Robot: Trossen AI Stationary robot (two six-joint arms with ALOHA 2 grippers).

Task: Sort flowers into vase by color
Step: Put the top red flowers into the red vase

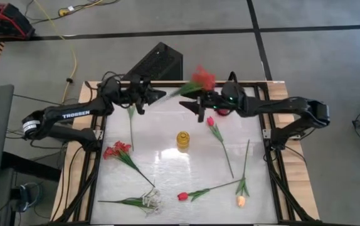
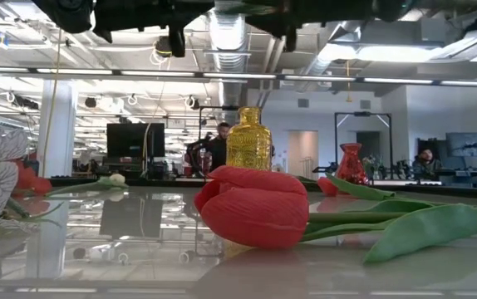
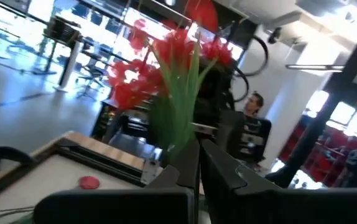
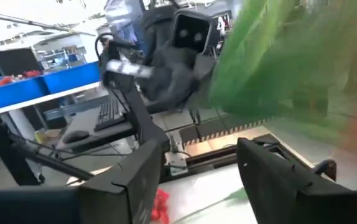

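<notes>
Red clustered flower, upper centre of the high view, raised above the table between the two arms. Its green stem is clenched in the left gripper, fingers closed on it in the left wrist view. The right gripper is just beside the bloom, fingers spread apart, grasping nothing. Yellow vase stands at centre; red vase under the right arm. Remaining flowers lie across the lower table.

Seven flowers, two vases
</notes>
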